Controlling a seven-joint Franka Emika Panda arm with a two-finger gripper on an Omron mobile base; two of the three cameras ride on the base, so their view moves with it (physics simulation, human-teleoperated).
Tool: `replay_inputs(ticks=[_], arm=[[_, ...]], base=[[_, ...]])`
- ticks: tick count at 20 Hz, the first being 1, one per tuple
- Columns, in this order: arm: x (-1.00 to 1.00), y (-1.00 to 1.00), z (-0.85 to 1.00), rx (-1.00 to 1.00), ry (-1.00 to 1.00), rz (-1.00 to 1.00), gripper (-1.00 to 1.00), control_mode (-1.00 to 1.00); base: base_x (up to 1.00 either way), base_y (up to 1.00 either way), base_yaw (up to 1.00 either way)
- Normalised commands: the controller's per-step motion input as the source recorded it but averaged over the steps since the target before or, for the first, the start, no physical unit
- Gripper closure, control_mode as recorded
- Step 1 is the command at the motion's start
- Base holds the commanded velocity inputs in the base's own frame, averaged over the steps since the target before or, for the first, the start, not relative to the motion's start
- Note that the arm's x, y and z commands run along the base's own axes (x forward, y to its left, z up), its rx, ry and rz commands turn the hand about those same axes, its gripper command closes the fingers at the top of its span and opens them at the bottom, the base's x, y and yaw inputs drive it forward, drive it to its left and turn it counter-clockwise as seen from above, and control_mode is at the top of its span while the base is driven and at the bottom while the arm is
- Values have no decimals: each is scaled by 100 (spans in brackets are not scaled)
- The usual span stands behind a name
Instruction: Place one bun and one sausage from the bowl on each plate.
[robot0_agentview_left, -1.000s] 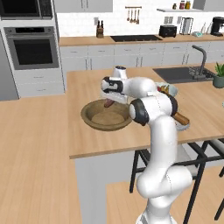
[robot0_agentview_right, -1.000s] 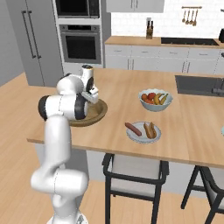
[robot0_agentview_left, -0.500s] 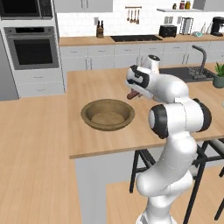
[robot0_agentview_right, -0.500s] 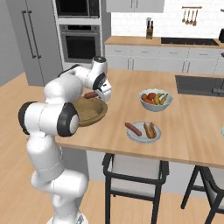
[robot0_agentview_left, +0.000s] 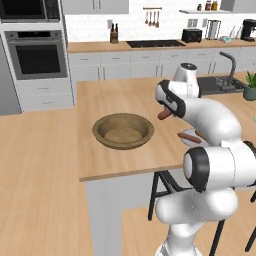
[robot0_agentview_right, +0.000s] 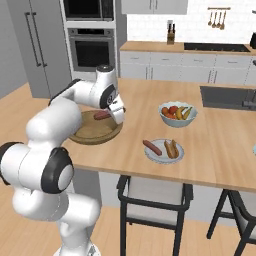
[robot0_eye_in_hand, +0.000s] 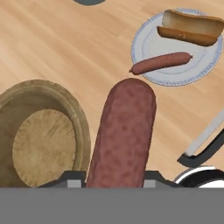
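We judge the task to be well past its midpoint. Going left to right across the bench (robot0_agentview_right: 150, 172), we first meet the wooden bowl (robot0_agentview_left: 123, 131), which now lies bare of food, so nothing is left to fetch from it. Just past its rim, above the bench, the tool (robot0_agentview_right: 118, 113) pinches a sausage (robot0_eye_in_hand: 123, 135) between its fingers, clear of the wood. Further right sits the pale plate (robot0_agentview_right: 163, 151), already carrying one sausage and one bun (robot0_eye_in_hand: 190, 28); we count that plate as finished. The second plate lies beyond the frames, so we cannot tell what it holds. What remains, in our judgement, is to carry the held sausage to that second plate and set it down.

Behind the filled plate stands a fruit bowl (robot0_agentview_right: 178, 114), near enough to the likely path that we would keep clear of it. A sink (robot0_agentview_left: 220, 85) lies at the far right. Stools (robot0_agentview_right: 155, 207) stand under the bench edge, out of the way.
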Motion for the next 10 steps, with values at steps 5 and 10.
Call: replay_inputs(ticks=[5, 10], arm=[[-1, 0, 0, -2, 3, 0, 100, -100], [0, 0, 0, 0, 0, 0, 100, 100]], base=[[0, 0, 0], [0, -16, 0]])
